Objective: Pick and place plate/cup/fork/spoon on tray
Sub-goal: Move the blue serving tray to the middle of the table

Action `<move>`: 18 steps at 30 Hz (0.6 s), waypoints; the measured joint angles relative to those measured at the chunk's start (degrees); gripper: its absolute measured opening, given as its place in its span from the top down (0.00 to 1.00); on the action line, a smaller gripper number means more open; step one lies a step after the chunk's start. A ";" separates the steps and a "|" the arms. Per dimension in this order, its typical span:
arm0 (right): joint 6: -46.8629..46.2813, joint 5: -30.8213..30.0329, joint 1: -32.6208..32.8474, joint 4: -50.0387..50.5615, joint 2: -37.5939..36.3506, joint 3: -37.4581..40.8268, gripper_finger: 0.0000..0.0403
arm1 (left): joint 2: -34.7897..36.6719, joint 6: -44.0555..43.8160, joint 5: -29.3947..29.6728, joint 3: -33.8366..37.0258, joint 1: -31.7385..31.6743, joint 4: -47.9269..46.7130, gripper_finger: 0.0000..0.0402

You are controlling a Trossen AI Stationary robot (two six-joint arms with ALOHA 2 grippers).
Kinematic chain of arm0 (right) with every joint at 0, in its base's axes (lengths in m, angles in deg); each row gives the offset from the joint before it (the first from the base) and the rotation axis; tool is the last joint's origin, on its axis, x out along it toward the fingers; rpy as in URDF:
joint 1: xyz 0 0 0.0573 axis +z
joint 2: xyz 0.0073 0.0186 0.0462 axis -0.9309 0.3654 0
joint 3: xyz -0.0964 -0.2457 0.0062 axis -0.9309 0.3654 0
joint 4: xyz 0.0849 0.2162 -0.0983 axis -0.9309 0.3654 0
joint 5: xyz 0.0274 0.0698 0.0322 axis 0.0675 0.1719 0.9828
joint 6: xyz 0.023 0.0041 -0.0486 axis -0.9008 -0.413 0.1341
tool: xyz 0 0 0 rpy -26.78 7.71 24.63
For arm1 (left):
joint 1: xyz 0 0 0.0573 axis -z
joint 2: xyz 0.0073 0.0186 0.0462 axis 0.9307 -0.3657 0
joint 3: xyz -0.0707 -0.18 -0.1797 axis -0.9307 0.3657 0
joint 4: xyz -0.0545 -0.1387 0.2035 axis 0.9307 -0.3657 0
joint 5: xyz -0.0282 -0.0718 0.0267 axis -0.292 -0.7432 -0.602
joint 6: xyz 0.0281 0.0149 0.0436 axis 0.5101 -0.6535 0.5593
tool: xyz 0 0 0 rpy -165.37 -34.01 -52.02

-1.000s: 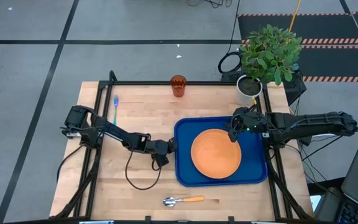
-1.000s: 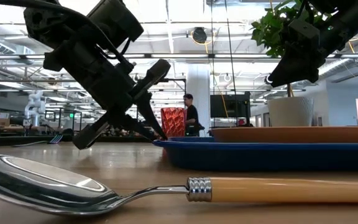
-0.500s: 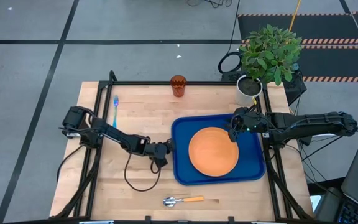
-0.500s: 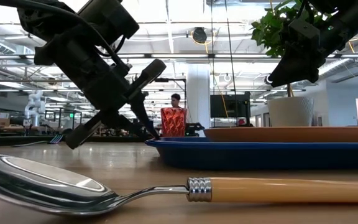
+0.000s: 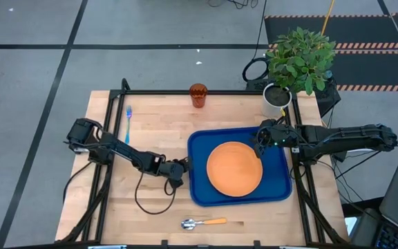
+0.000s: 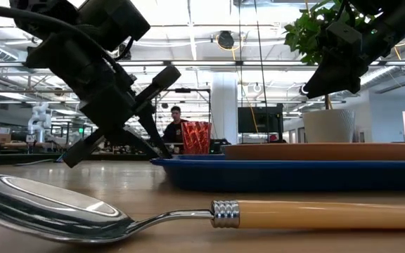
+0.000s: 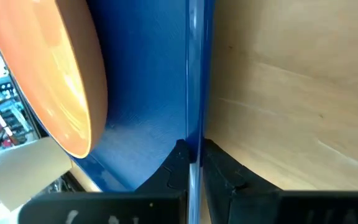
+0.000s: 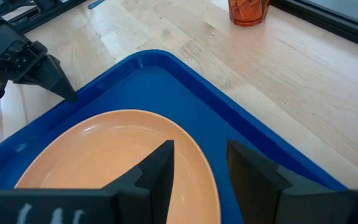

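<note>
On the table's right half sits the tray [image 5: 197,192] with the plate [image 5: 234,168] lying in it, and the left gripper [image 5: 182,168] is pinched tight on the tray's left rim, a grip the left wrist view makes plain with a finger on each side of that edge. Over at the plate's far right edge the right gripper [image 5: 259,147] hovers with fingers apart, holding nothing, as its own wrist view confirms. From above, the cup [image 5: 198,95] stands at the far edge, the fork [image 5: 128,119] far left, the spoon [image 5: 204,223] near the front, which the low view shows big in the foreground.
</note>
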 joint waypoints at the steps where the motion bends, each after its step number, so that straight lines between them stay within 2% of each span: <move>1: 0.10 0.01 0.00 0.00 0.02 0.00 0.66 | 0.98 0.45 -0.40 0.08 -0.04 -0.94 0.95; 8: 0.08 -0.01 0.00 0.00 0.00 0.00 0.66 | 7.68 0.22 -2.21 0.13 -0.37 -9.36 0.95; 11: 0.13 -0.03 0.00 -0.05 -0.01 0.00 0.66 | 8.90 -1.71 -2.09 0.20 -0.37 -13.77 0.95; 18: 0.20 -0.05 0.02 -0.02 0.02 0.02 0.66 | 8.82 -4.68 -1.57 0.14 1.09 -17.02 0.95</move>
